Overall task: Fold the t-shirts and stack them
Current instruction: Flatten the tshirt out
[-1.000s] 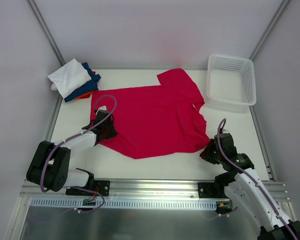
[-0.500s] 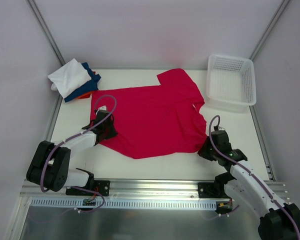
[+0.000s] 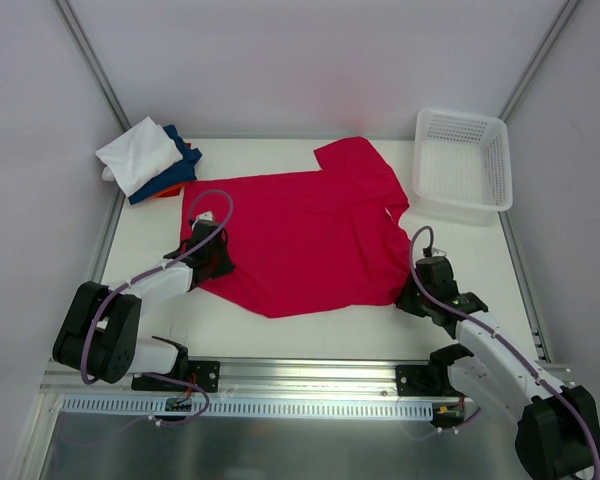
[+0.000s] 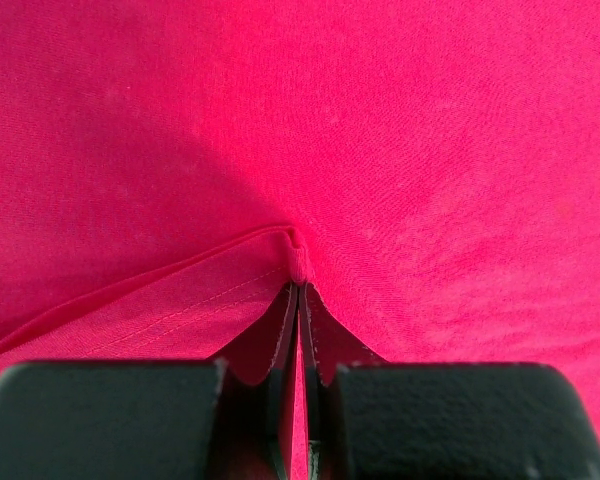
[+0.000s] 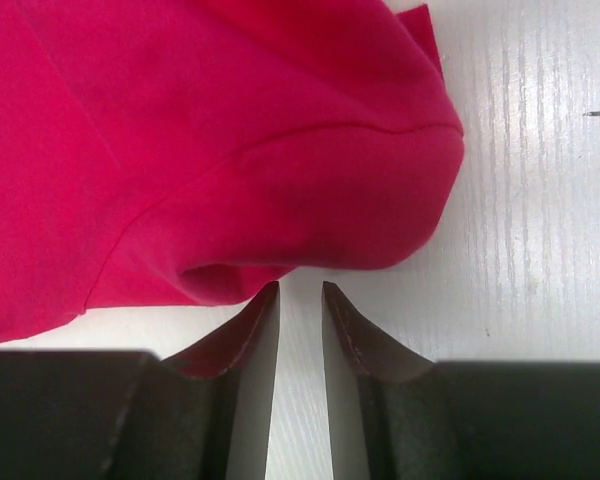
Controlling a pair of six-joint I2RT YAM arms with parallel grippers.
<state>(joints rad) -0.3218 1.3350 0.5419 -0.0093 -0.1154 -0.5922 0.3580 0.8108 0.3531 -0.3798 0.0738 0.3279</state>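
Observation:
The crimson-red t-shirt [image 3: 310,235] lies spread on the white table, its right lower corner bunched and rolled. My left gripper [image 3: 216,256] is at the shirt's left edge, shut on a pinched fold of the red cloth [image 4: 297,262]. My right gripper [image 3: 410,297] sits low on the table at the shirt's right lower corner. It is narrowly open and empty, with bare table between its fingertips [image 5: 265,300], which just reach the rolled red edge [image 5: 310,215]. A stack of folded white [image 3: 138,155], dark blue [image 3: 182,170] and orange [image 3: 161,192] t-shirts lies at the back left.
A white plastic lattice basket [image 3: 460,207] stands at the back right, just beyond the red shirt's sleeve. Metal frame rails run along the table's left, right and near edges. White walls close in the back and sides.
My right gripper has moved forward and left across the table, up to the red shirt's right lower corner. The left gripper and the shirt have not moved.

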